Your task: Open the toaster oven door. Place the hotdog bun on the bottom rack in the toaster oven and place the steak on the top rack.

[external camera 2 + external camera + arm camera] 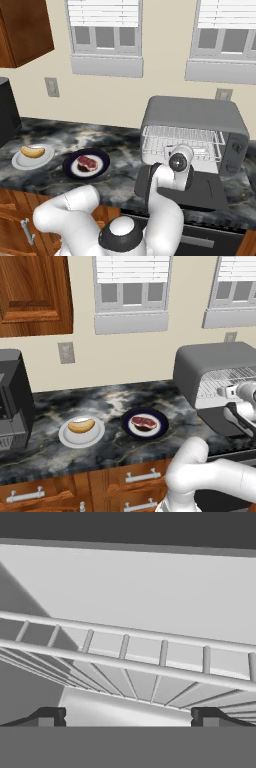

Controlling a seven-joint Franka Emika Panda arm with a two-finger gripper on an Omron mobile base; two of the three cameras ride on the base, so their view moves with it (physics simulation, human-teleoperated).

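The grey toaster oven (200, 363) (192, 115) stands at the right of the counter. Its door (222, 423) (202, 192) is folded down flat. Inside, the top rack (230, 375) and the bottom rack (212, 392) show as silvery wire grids. My gripper (227, 391) (127, 718) is at the oven mouth, open and empty, with a rack's front bars (125, 662) just ahead; I cannot tell which rack. The hotdog bun (81, 425) (33, 150) lies on a white plate. The steak (144, 422) (86, 162) lies on a dark plate.
A black boxy appliance (12, 401) stands at the counter's left end. The white plate (67, 438) and the dark plate (160, 426) sit side by side mid-counter, left of the oven. Wooden drawers (135, 476) run below the marble counter edge.
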